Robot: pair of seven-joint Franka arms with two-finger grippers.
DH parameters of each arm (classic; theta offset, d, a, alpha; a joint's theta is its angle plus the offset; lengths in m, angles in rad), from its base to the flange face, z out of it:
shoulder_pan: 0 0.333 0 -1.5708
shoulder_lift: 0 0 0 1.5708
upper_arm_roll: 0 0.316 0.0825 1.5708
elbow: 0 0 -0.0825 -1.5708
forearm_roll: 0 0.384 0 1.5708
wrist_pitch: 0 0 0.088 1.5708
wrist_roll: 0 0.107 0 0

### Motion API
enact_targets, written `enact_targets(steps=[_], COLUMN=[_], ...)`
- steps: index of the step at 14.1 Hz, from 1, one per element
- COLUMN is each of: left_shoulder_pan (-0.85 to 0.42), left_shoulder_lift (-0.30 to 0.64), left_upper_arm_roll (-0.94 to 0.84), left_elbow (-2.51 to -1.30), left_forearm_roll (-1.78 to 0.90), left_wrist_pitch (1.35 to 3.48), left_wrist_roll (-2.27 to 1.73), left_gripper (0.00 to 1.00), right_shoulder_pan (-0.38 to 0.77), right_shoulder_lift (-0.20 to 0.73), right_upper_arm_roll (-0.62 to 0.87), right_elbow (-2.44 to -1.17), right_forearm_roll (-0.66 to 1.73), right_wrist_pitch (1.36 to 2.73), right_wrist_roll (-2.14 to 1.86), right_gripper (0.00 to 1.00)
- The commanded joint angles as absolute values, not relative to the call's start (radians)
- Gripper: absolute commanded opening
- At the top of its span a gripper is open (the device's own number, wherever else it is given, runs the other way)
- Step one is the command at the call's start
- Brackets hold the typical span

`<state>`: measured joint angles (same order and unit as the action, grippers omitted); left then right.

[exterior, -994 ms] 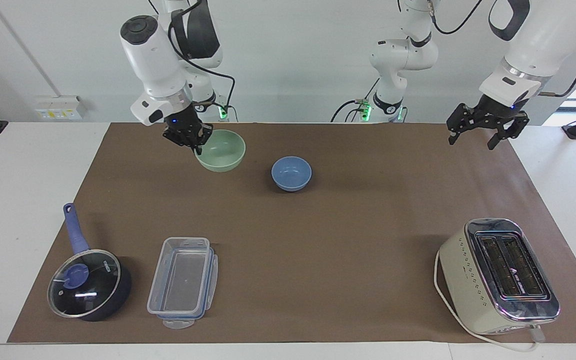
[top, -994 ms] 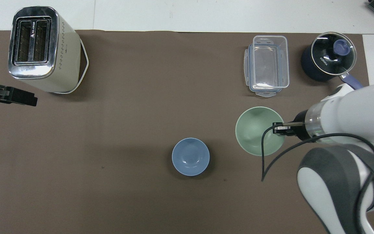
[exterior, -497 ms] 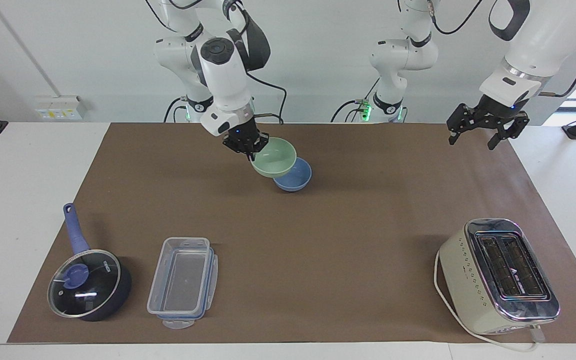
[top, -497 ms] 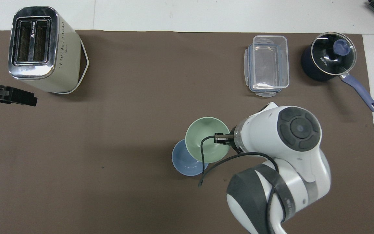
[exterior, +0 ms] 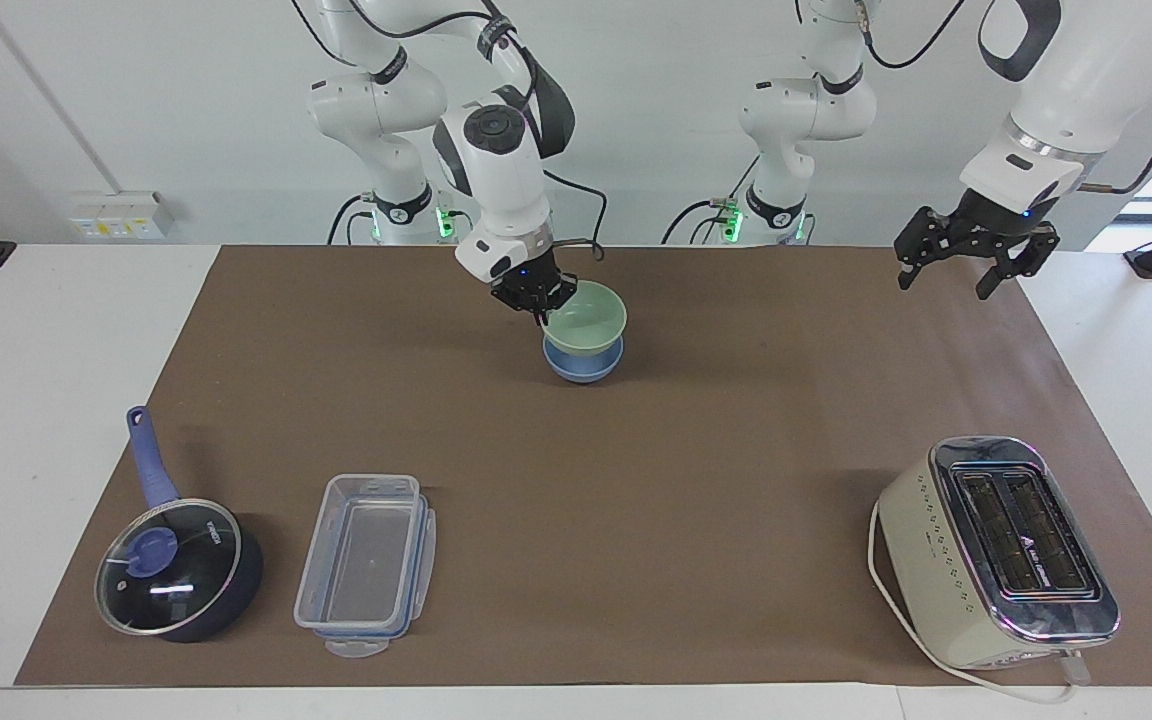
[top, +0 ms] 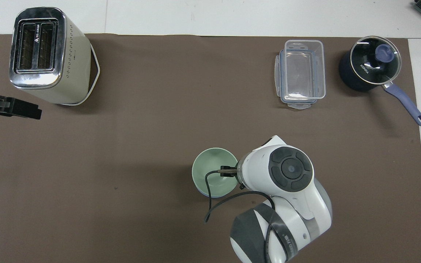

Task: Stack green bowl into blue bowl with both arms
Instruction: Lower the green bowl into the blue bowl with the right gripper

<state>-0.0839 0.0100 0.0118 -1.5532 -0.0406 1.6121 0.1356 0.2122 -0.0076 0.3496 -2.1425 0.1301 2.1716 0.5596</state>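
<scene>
The pale green bowl [exterior: 588, 318] is level and directly over the blue bowl [exterior: 584, 366], with its bottom down inside the blue rim. I cannot tell if it rests there. My right gripper [exterior: 542, 302] is shut on the green bowl's rim, on the side toward the right arm's end of the table. In the overhead view the green bowl [top: 210, 171] covers nearly all of the blue bowl [top: 215, 196], and the right wrist hides the grip. My left gripper [exterior: 971, 268] hangs open and holds nothing, over the mat's side at the left arm's end, where that arm waits.
A cream toaster [exterior: 1001, 550] stands far from the robots at the left arm's end. A clear lidded container [exterior: 366, 565] and a dark blue saucepan [exterior: 176, 570] with a glass lid sit far from the robots at the right arm's end. A brown mat [exterior: 736, 480] covers the table.
My right gripper carried the green bowl sideways toward the middle of the table, from beside the blue bowl to right over it, and lowered it. The left arm stayed still.
</scene>
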Motion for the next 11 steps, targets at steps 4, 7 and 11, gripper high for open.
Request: enact_targets(steps=[4, 7, 11], left_shoulder_pan=[-0.071, -0.071, -0.071], left_shoulder_lift=[0.009, 0.009, 0.009], left_upper_arm_roll=[0.003, 0.003, 0.003], left_elbow=[-1.539, -1.539, -1.539], left_forearm_roll=[-0.023, -0.023, -0.021], left_wrist_pitch=[1.588, 1.588, 1.588], left_wrist_roll=[0.141, 0.141, 0.141], left_gripper=[1.00, 1.00, 1.00], right_shoulder_pan=[0.218, 0.222, 0.225], right_shoulder_lift=[0.023, 0.021, 0.025], right_upper_arm_roll=[0.347, 0.347, 0.347], right_elbow=[-2.172, -2.190, -2.207], right_forearm_roll=[0.149, 0.147, 0.147], right_wrist_pitch=[2.241, 2.247, 2.281], right_wrist_roll=[0.568, 0.558, 0.551], right_gripper=[0.00, 0.00, 0.00])
